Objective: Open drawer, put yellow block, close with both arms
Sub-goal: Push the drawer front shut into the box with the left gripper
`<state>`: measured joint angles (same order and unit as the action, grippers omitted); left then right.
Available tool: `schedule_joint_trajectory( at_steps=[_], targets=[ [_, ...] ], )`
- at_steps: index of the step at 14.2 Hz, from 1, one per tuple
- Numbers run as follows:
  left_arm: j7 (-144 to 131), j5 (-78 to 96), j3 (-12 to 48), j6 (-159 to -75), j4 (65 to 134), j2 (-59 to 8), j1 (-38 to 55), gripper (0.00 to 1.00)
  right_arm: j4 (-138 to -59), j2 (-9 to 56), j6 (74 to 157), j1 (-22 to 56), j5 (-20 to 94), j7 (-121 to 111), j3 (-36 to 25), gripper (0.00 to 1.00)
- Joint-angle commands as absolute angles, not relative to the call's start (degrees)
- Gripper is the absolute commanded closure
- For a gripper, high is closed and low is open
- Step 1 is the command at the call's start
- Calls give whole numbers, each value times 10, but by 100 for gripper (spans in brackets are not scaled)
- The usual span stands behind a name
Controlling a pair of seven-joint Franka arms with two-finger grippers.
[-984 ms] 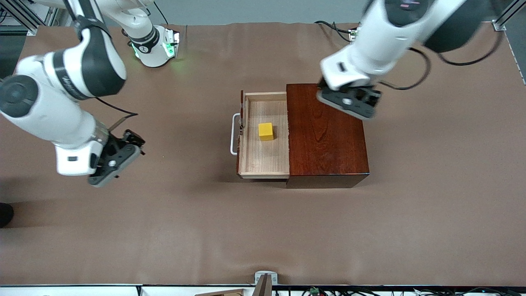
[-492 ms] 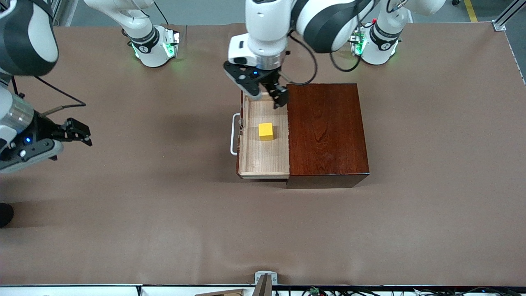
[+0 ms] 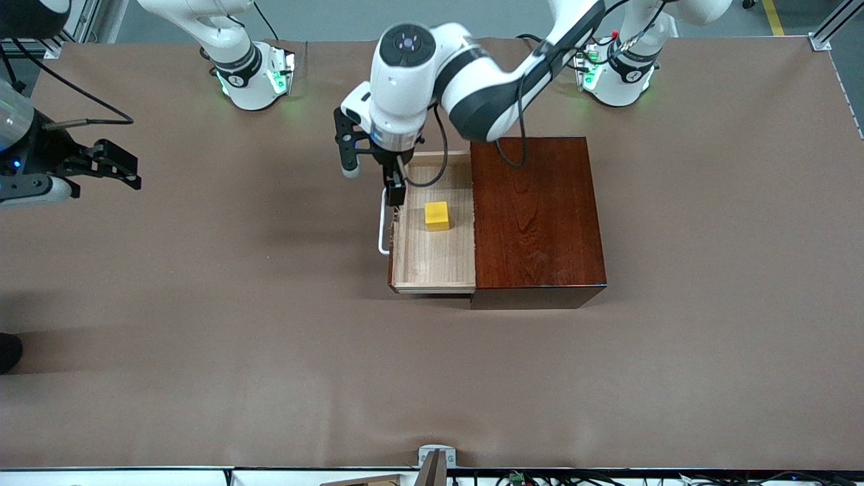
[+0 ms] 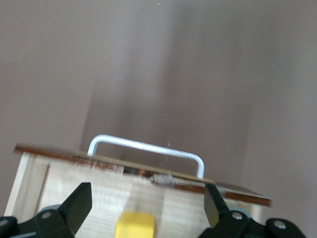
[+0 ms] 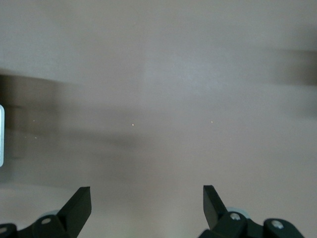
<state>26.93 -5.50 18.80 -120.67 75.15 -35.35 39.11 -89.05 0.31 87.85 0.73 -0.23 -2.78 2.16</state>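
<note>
Drawer (image 3: 432,260) handle below spread left end effector (image 3: 372,177).

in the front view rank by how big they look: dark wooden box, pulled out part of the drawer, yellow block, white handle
1. dark wooden box, largest.
2. Exposed part of the drawer.
3. white handle, long but very thin, partly hidden by the left gripper.
4. yellow block; its ranking against the handle is uncertain.
</note>
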Motion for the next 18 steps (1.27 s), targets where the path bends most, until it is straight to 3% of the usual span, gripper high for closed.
schedule_joint_trajectory(
  at_steps=[1, 5, 10, 18],
  targets=[
    [356, -49, 190, -1248, 722, -409, 393, 0, -906, -13, 871, 24, -6, -6, -17, 0],
    [364, -49, 187, -1267, 722, -446, 390, 0, -905, -10, 872, 21, 1, -6, -21, 0],
    [357, -51, 182, -1256, 728, -441, 386, 0, -902, -14, 868, 20, 4, -5, -22, 0],
    [359, -100, 146, -1122, 727, -403, 383, 0, -901, -14, 858, 4, 5, -10, -23, 0]
  ],
)
